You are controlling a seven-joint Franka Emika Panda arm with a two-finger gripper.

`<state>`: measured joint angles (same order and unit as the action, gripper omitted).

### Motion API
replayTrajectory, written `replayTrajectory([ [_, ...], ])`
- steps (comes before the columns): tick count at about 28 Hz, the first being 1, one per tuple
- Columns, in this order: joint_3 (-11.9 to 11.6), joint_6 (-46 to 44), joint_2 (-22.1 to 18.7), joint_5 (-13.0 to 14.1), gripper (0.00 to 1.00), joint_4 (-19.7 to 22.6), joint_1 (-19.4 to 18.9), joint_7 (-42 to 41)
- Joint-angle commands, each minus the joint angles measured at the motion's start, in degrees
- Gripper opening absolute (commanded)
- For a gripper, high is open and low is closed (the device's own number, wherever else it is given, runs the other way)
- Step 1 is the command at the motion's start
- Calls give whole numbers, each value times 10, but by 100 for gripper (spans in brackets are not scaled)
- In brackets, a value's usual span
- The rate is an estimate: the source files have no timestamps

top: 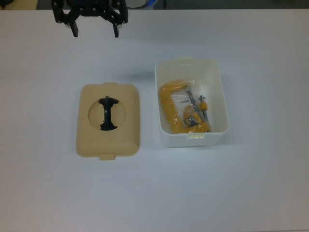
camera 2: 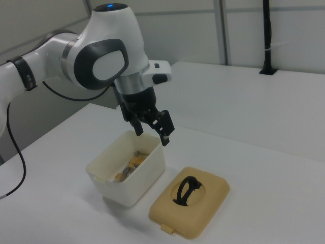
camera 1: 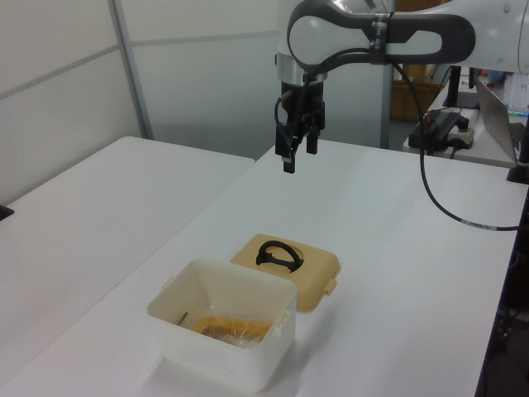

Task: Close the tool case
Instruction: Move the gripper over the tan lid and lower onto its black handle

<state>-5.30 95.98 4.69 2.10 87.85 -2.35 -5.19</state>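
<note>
white table point(top: 251, 193) carries everything, one surface under one arm point(camera 2: 96, 56) that hangs above it with one gripper point(top: 94, 30), its two fingers point(top: 75, 29) apart and holding nothing, near the top view's upper left, well apart from the case. one white box point(top: 217, 96) of the tool case sits open at the top view's right, with yellow tools point(top: 178, 108) wrapped in clear plastic inside. one tan lid point(top: 108, 140) lies flat just beside it on the top view's left, not touching, its one black handle point(top: 108, 114) standing up in the round recess, with two latch tabs, one at each end
</note>
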Motion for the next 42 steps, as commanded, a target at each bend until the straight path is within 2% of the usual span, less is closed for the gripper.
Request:
replayTrajectory([
  [1, -1, 11, 4, 9, 100, 0, -1, 3],
  [9, 1, 62, 30, -10, 100, 1, -16, -2],
  [14, -1, 92, 38, -1, 100, 3, -9, -3],
  [20, -1, 110, 58, -6, 100, 7, -6, 1],
  [27, -2, 259, 56, -16, 100, 91, -9, 24],
  [35, -1, 263, 60, -37, 100, 128, -11, 24],
  [42, -1, 237, 59, -37, 100, 140, -12, 55],
])
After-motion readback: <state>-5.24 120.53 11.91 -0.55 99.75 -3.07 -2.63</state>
